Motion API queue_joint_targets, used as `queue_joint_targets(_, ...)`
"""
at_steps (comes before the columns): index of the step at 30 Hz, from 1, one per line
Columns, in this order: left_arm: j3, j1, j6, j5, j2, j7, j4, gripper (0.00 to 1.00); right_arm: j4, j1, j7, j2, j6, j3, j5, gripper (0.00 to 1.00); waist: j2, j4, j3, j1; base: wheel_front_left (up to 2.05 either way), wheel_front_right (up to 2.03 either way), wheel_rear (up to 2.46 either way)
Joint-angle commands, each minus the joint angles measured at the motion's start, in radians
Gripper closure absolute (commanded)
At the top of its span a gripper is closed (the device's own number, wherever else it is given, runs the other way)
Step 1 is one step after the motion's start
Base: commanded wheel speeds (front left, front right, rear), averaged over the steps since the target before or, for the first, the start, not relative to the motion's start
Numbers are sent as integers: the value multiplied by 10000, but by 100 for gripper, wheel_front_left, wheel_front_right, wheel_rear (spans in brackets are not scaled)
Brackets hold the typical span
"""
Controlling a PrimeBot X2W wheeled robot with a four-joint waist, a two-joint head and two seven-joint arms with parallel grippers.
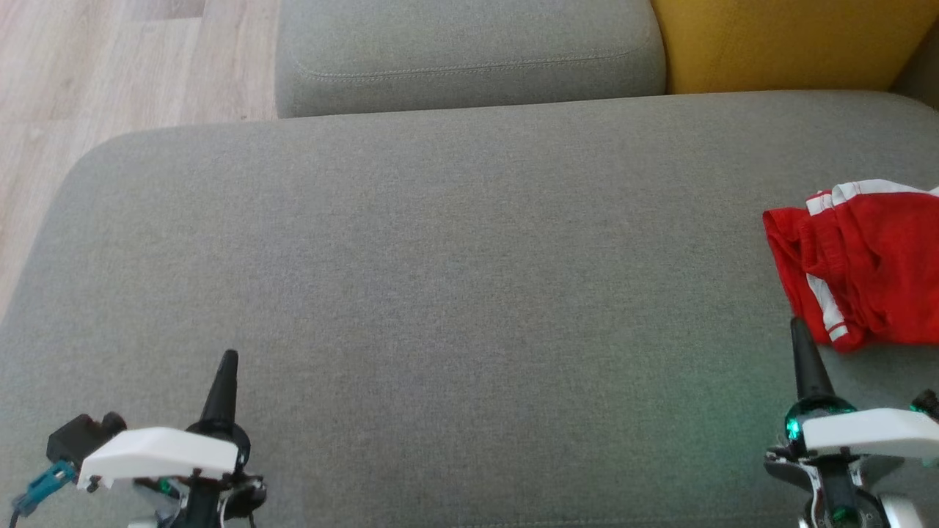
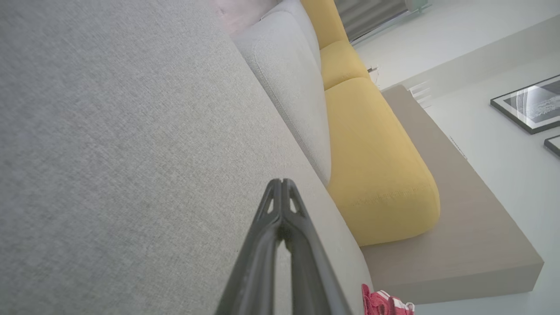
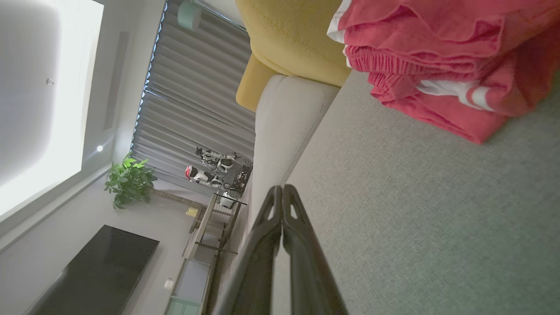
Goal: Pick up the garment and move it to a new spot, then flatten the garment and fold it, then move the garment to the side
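The garment (image 1: 866, 264) lies on the seat (image 1: 440, 293) at its far right, partly cut off by the edge of the head view and just beyond the tip of the right gripper (image 1: 799, 330), which does not touch it. Both grippers are empty. The left gripper (image 1: 226, 367) has its jaws fully closed on nothing, low over the seat at the lower left and well apart from the garment. The right gripper's jaws are likewise pressed together with nothing between them. Task status is a judgement. The garment sits in a compact stack of several layers with uneven edges, off to one side, and neither arm is engaged. This fits either an untouched starting heap or a finished, set-aside fold; the pictures do not settle which. If the task has not begun, the pick-up, move, flattening, fold and final shift are all outstanding. The garment is soft red knit cloth with white stripes and a gathered elastic band, and its folds are rounded and limp. The seat is a grey woven fabric, matte, broad and flat with rounded corners. Behind it stand a grey back cushion (image 1: 469, 51) with a stitched seam and a yellow cushion (image 1: 792, 44), both plump. The floor (image 1: 110, 66) is pale wood plank.
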Motion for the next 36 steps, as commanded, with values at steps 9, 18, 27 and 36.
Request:
queue_joint_targets(9, 637, -711, -272, -1183, -53, 282, -204, 100, -72, -724, 101, -211, -7, 6, 1284, 100, 0, -7, 11, 0, 0, 0, 0)
queue_joint_targets(18, 926, -851, -462, -2166, -147, 507, -108, 100, 150, -902, 159, -211, -8, -75, 2330, 100, 0, -14, 22, 0, 0, 0, 0)
queue_joint_targets(27, 1218, -992, -651, -3147, -243, 734, -13, 100, 372, -1080, 221, -209, -8, -159, 3374, 100, 0, -20, 32, 0, 0, 0, 0)
queue_joint_targets(36, 1512, -1133, -840, -4123, -340, 963, 82, 100, 594, -1259, 284, -205, -9, -246, 4412, 100, 0, -27, 43, 0, 0, 0, 0)
